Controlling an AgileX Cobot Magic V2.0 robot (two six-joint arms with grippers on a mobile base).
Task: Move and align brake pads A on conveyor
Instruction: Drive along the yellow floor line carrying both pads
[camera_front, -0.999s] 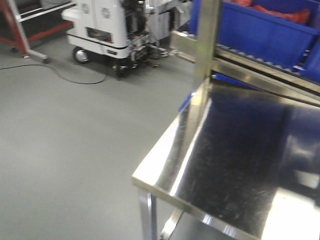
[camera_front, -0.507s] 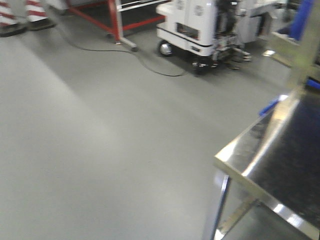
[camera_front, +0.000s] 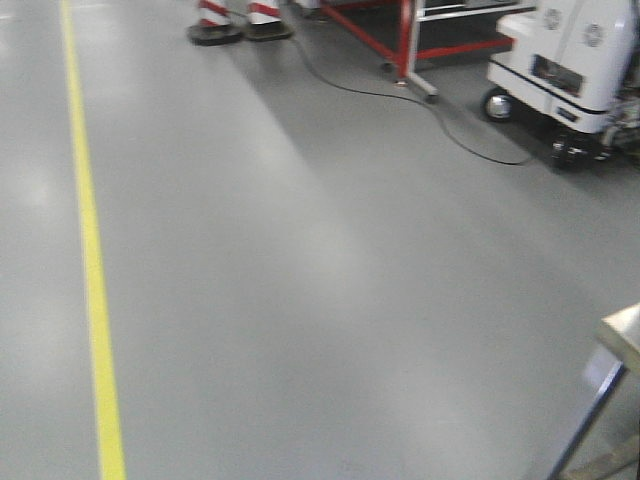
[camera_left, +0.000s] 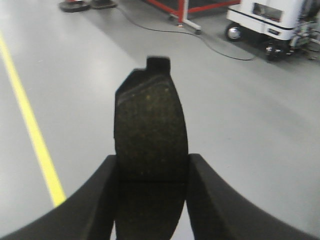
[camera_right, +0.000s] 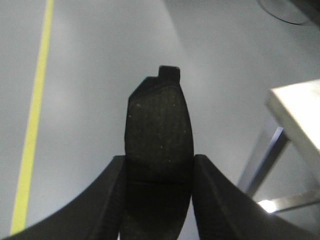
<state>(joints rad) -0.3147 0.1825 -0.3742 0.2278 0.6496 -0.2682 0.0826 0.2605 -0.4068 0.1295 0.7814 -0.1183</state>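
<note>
The left gripper (camera_left: 151, 162) points out over the grey floor (camera_left: 250, 125). Its two black fingers (camera_left: 100, 195) are squeezed onto one brake pad (camera_left: 150, 125), one finger on each long side. The pad sticks out away from the camera, with a little square tab at its far end. The right gripper (camera_right: 159, 162) is held the same way and squeezes a second brake pad (camera_right: 159, 135), tab also at the far end. That makes two pads, one in each gripper, both up in the air over the floor.

One yellow line (camera_front: 90, 260) runs along the floor on the left in all three views. Only the wrist views show the grippers and pads. The front view shows two red and white striped posts (camera_front: 230, 18), a red frame (camera_front: 405, 40), a black cable (camera_front: 450, 125) and a white cart (camera_front: 565, 55) on wheels, all far away. The right wrist view shows the corner and leg of a shiny steel table (camera_right: 300, 115) on the right.
</note>
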